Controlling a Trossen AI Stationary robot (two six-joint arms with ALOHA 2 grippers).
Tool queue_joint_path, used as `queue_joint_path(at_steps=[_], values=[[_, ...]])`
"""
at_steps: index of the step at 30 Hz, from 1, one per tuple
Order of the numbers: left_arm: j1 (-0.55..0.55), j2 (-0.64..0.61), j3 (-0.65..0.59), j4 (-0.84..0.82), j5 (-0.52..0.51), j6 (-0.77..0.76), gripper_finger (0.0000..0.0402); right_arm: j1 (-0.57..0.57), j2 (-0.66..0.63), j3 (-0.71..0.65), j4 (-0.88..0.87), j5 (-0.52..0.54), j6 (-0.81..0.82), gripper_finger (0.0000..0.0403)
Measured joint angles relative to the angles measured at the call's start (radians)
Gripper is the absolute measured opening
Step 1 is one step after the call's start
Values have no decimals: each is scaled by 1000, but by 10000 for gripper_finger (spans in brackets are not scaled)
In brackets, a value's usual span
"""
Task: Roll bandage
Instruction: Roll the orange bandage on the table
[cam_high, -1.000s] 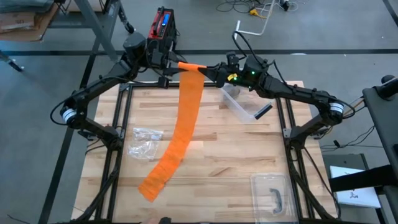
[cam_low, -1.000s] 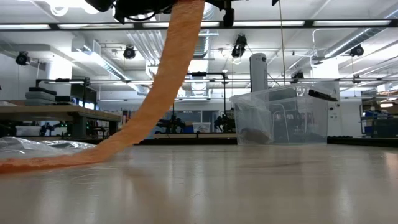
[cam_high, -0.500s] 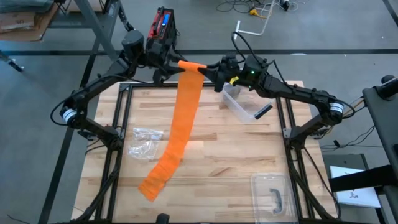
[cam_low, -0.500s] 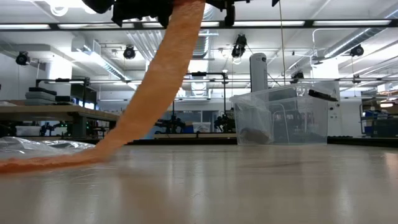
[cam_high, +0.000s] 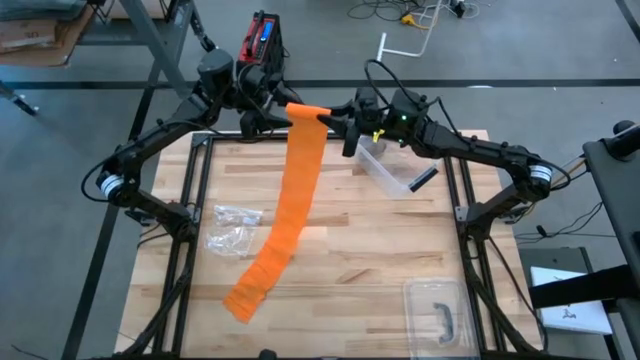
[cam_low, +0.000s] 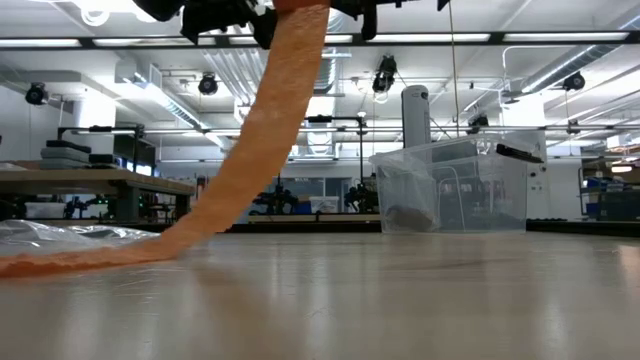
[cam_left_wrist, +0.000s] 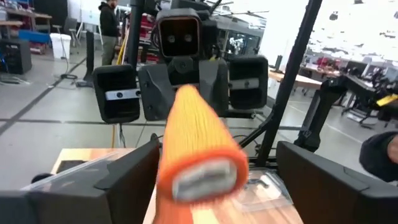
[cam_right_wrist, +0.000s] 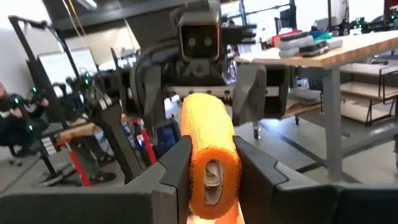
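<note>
1. orange bandage (cam_high: 290, 190) hanging from a rolled end raised above the bench's far edge, with the roll's axis running across between the two grippers and the loose strip trailing down toward the near-left of the bench (cam_high: 350, 250), free end lying flat on the wood.
2. right gripper (cam_high: 335, 122) clamping the rolled end narrowly between both fingers, with the roll sitting snug in the right wrist view (cam_right_wrist: 210, 155).
3. left gripper (cam_high: 268, 112) standing spread wide just beside the roll's other end, fingers apart on either side in the left wrist view and gripping nothing.
4. clear plastic tub (cam_high: 385, 165) sitting near the far-right corner of the bench, a small dark item showing dimly inside in the low view (cam_low: 450, 190).
5. crumpled clear wrapper (cam_high: 232, 228) lying at the left, just beside the strip.
6. clear lid with a dark handle (cam_high: 438, 312) lying at the near-right corner.
7. leaving open wood across the middle and right of the bench.
</note>
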Motion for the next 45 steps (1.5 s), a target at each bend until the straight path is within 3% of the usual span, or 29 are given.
queue_joint_path(at_steps=[7,19,33,37,45], values=[[-2,0,0,0,-18,-37,311,0,1,0,-18,0,-30,93],[-15,23,0,16,-32,12,235,2,1,0,-16,-35,-19,93],[-24,64,0,99,-5,-18,235,2,1,-1,-17,-36,-16,91],[-25,66,0,99,0,-29,202,2,1,0,-19,-34,-16,91],[-24,67,0,99,-3,47,90,1,1,-1,-21,-34,88,91]])
